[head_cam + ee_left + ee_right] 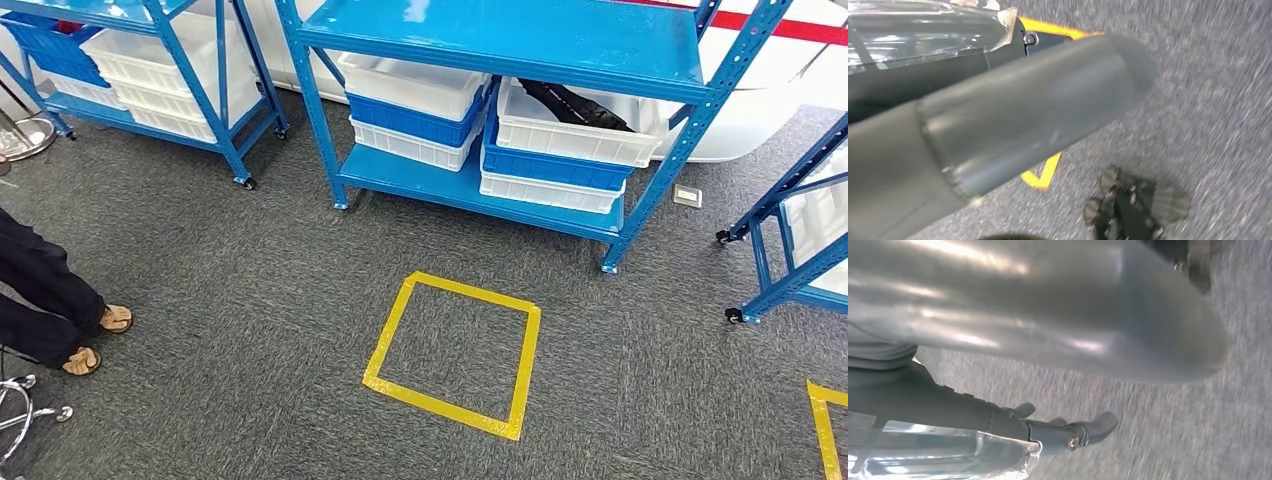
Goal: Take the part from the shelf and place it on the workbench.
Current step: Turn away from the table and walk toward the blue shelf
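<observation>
- Step in hand: approach the blue shelf unit (520, 110). Judgement: halt inside the yellow tape square (455, 350) on the carpet, squared to the shelf, before raising an arm.
- Task part: a dark part (575, 103) lies in the top right white bin (570, 125), lower shelf level.
- Left hand (1013, 115) and right hand (1048, 315): blurred; whether the fingers are spread or curled cannot be told.
- Count: on this unit, two stacks of three bins.

Yellow tape square (453, 356) on grey carpet (240, 300)
</observation>
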You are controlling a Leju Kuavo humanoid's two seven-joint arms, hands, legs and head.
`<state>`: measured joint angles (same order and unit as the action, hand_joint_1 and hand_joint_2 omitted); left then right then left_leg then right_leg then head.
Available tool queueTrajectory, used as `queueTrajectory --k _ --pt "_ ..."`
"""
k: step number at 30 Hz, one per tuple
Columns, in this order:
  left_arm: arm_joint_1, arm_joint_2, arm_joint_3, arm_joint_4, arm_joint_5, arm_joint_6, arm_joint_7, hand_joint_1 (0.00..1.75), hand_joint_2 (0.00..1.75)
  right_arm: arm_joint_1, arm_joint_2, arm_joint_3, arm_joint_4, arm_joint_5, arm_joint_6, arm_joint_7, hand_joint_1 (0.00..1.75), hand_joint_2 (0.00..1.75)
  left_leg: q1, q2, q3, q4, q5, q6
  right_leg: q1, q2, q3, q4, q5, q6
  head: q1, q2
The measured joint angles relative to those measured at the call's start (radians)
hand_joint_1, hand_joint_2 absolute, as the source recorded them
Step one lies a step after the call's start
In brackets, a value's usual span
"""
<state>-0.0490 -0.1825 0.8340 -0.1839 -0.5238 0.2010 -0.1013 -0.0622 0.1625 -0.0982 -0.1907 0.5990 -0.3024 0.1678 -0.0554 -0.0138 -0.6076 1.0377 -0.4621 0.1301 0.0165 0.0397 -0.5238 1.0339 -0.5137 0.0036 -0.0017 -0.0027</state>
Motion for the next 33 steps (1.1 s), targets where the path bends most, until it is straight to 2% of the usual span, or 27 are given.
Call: queueTrajectory --k 2,3,5,7,8,9,10,11,12,13,14,16,18,20,22,23,24,25,27,28,29,31,33 --pt "-0.001 -0.004 0.0 0.0 0.0 0.0 0.001 0.0 0.0 0.001 -0.002 -0.002 0.0 0.0 0.0 0.0 0.0 0.0 0.002 0.003 0.027 -0.028 0.002 -0.002 0.0 -0.006 0.007 0.014 -0.001 0.008 -0.002 0.0" --pt "-0.001 -0.005 0.0 0.0 0.0 0.001 0.001 0.0 0.0 0.0 -0.003 -0.002 0.001 0.0 0.0 0.0 0.0 0.0 0.006 0.004 0.041 -0.038 0.003 -0.004 0.001 -0.011 0.0 0.033 -0.011 0.012 -0.002 0.0" --pt "-0.002 -0.007 0.0 0.0 0.0 0.001 0.002 0.0 0.0 -0.005 -0.006 -0.002 0.001 0.0 0.0 0.0 0.0 0.0 0.014 0.008 0.058 -0.048 0.001 -0.013 -0.004 -0.02 -0.049 0.121 -0.05 0.018 0.0 0.0" --pt "-0.001 -0.01 0.0 0.0 0.0 0.002 0.003 0.0 0.0 -0.005 -0.01 -0.003 0.001 0.001 0.0 0.0 0.0 0.0 0.021 0.011 0.064 -0.048 -0.008 -0.023 -0.013 -0.023 -0.12 0.228 -0.084 0.031 -0.001 0.0" --pt "-0.001 -0.012 0.0 0.0 0.0 0.002 0.004 0.0 0.0 -0.003 -0.012 -0.003 0.001 0.002 0.0 0.001 0.0 0.0 0.024 0.011 0.069 -0.048 -0.014 -0.029 -0.019 -0.024 -0.142 0.25 -0.085 0.042 0.0 0.0" --pt "0.0 -0.013 0.001 0.0 0.0 0.002 0.004 0.0 0.0 0.0 -0.013 -0.003 0.001 0.003 0.0 0.001 0.0 0.0 0.029 0.011 0.076 -0.047 -0.02 -0.036 -0.026 -0.026 -0.146 0.236 -0.068 0.055 0.0 0.0" --pt "0.001 -0.014 0.001 0.0 0.0 0.002 0.004 0.0 0.0 0.002 -0.014 -0.003 0.001 0.003 0.0 0.002 0.0 0.0 0.034 0.011 0.085 -0.047 -0.026 -0.042 -0.033 -0.029 -0.135 0.192 -0.038 0.071 0.0 0.0" --pt "0.001 -0.014 0.001 0.0 0.0 0.002 0.004 0.0 0.0 0.003 -0.014 -0.003 0.001 0.004 0.0 0.002 0.0 0.0 0.038 0.011 0.094 -0.046 -0.035 -0.051 -0.04 -0.033 -0.113 0.123 0.003 0.086 0.0 0.0" --pt "0.001 -0.014 0.002 0.0 0.0 0.002 0.004 0.0 0.0 0.003 -0.015 -0.003 0.001 0.004 0.0 0.002 0.0 0.0 0.041 0.012 0.103 -0.044 -0.043 -0.059 -0.045 -0.038 -0.093 0.06 0.027 0.094 0.001 0.0" --pt "0.001 -0.014 0.003 0.0 0.001 0.002 0.004 0.0 0.0 0.002 -0.015 -0.003 0.002 0.005 0.001 0.002 0.0 0.0 0.041 0.013 0.108 -0.042 -0.052 -0.067 -0.045 -0.042 -0.077 0.017 0.038 0.089 0.002 0.0" --pt "0.0 -0.014 0.004 0.0 0.001 0.002 0.004 0.0 0.0 0.001 -0.016 -0.003 0.002 0.006 0.001 0.002 0.0 0.0 0.041 0.015 0.113 -0.04 -0.06 -0.076 -0.045 -0.045 -0.066 -0.009 0.044 0.076 0.001 0.0" --pt "-0.001 -0.014 0.005 0.0 0.002 0.002 0.004 0.0 0.0 0.0 -0.018 -0.004 0.002 0.007 0.002 0.002 0.0 0.0 0.043 0.017 0.119 -0.033 -0.069 -0.088 -0.042 -0.044 -0.055 -0.012 0.038 0.043 -0.001 0.0" --pt "-0.001 -0.014 0.008 0.0 0.002 0.002 0.004 0.0 0.0 0.001 -0.018 -0.004 0.002 0.009 0.002 0.003 0.0 0.0 0.05 0.016 0.11 0.003 -0.077 -0.098 -0.046 -0.04 -0.037 -0.015 0.035 0.023 -0.002 0.0" --pt "-0.002 -0.015 0.01 0.0 0.002 0.002 0.002 0.0 0.0 -0.003 -0.017 -0.005 0.002 0.009 0.002 0.003 0.0 0.0 0.057 0.014 0.055 0.1 -0.105 -0.111 -0.047 -0.039 -0.02 -0.018 0.025 0.008 -0.003 0.0" --pt "-0.001 -0.015 0.011 0.0 0.002 0.002 0.0 0.0 0.0 -0.005 -0.017 -0.005 0.002 0.009 0.002 0.003 0.0 0.0 0.063 0.014 -0.028 0.22 -0.149 -0.122 -0.046 -0.037 -0.008 -0.018 0.012 -0.001 -0.004 0.0" --pt "0.0 -0.015 0.012 0.0 0.003 0.002 -0.001 0.0 0.0 -0.004 -0.017 -0.005 0.002 0.009 0.002 0.003 0.0 0.0 0.066 0.014 -0.062 0.252 -0.155 -0.126 -0.046 -0.035 0.001 -0.018 0.004 -0.002 -0.004 0.0" --pt "0.001 -0.015 0.012 0.0 0.003 0.001 -0.002 0.0 0.0 -0.003 -0.017 -0.005 0.002 0.009 0.003 0.003 0.0 0.0 0.069 0.015 -0.08 0.253 -0.142 -0.128 -0.046 -0.033 0.011 -0.018 -0.004 0.0 -0.004 0.0" --pt "0.002 -0.014 0.013 0.0 0.004 0.001 -0.002 0.0 0.0 -0.002 -0.018 -0.005 0.002 0.009 0.003 0.003 0.0 0.0 0.071 0.015 -0.081 0.221 -0.109 -0.128 -0.048 -0.031 0.024 -0.018 -0.013 0.002 -0.004 0.0" --pt "0.003 -0.014 0.013 0.0 0.004 0.001 -0.004 0.0 0.0 -0.002 -0.017 -0.005 0.002 0.009 0.003 0.003 0.0 0.0 0.072 0.014 -0.053 0.101 -0.02 -0.125 -0.049 -0.027 0.044 -0.019 -0.031 0.01 -0.004 0.0" --pt "0.003 -0.014 0.013 0.001 0.005 0.001 -0.004 0.0 0.0 -0.003 -0.017 -0.006 0.002 0.009 0.004 0.003 0.0 0.0 0.07 0.014 -0.041 0.051 0.002 -0.121 -0.049 -0.025 0.05 -0.02 -0.039 0.015 -0.005 0.0" --pt "0.003 -0.013 0.013 0.001 0.005 0.001 -0.005 0.0 0.0 -0.005 -0.016 -0.006 0.002 0.01 0.004 0.003 0.0 0.0 0.066 0.013 -0.034 0.02 0.014 -0.115 -0.047 -0.024 0.052 -0.025 -0.045 0.022 -0.005 0.0" --pt "0.003 -0.013 0.013 0.001 0.005 0.001 -0.006 0.0 0.0 -0.006 -0.016 -0.006 0.002 0.011 0.006 0.003 0.0 0.0 0.059 0.012 -0.027 0.0 0.004 -0.099 -0.041 -0.023 0.066 -0.031 -0.045 0.039 -0.005 0.0" --pt "0.005 -0.015 0.014 0.001 0.006 0.002 -0.007 0.0 0.0 -0.005 -0.016 -0.006 0.003 0.012 0.007 0.003 0.0 0.0 0.058 0.01 0.001 -0.013 0.003 -0.084 -0.038 -0.026 0.079 -0.022 -0.049 0.05 -0.004 0.0"
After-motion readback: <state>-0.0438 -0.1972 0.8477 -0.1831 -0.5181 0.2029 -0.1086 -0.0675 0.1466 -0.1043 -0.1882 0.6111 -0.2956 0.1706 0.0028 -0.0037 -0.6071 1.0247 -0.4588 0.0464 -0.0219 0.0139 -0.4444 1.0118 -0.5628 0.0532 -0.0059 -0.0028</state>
